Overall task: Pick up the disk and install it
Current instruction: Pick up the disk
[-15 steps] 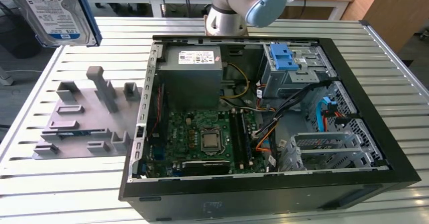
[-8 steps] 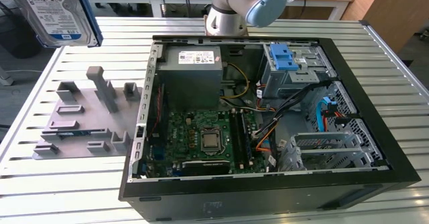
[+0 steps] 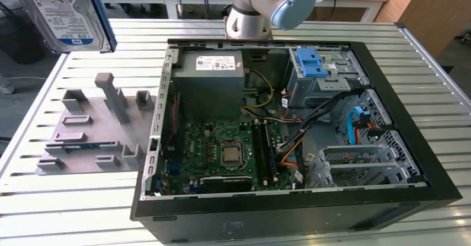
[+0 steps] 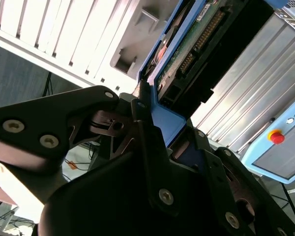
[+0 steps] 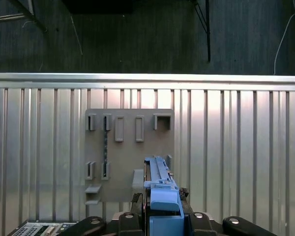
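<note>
Gripper (image 4: 169,130) is clamped on the disk (image 3: 66,14) by its blue carrier frame. The disk hangs in the air at the exterior view's upper left, above the slatted table (image 3: 74,202) and near the grey fixture plate (image 3: 96,130). The open computer case (image 3: 294,119) sits just beside that plate.
</note>
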{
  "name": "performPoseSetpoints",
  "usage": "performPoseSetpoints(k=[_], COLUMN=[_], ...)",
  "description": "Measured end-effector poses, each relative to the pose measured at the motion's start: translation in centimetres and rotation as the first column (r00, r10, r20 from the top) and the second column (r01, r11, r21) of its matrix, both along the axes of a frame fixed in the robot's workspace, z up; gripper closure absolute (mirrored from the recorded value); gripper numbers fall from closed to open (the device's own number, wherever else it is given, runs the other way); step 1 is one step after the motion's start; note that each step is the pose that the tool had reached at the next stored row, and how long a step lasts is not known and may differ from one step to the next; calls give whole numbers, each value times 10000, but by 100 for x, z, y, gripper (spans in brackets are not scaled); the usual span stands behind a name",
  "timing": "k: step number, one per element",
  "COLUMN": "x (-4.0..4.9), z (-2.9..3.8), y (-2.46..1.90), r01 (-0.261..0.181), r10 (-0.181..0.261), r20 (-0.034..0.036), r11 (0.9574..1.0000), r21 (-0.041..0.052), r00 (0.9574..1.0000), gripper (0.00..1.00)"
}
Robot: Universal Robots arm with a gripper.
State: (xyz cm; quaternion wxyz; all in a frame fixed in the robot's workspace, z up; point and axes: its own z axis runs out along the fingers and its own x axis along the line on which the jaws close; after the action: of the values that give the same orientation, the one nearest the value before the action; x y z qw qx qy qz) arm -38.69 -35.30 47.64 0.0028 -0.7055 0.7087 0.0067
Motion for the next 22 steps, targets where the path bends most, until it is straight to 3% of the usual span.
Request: performPoseSetpoints(k=[22], x=[218], z=[0], y=[-89], r01=[0], r10=[0], r20=[-1], r11=[10000], r21=[0], r00=[10000], gripper=[64])
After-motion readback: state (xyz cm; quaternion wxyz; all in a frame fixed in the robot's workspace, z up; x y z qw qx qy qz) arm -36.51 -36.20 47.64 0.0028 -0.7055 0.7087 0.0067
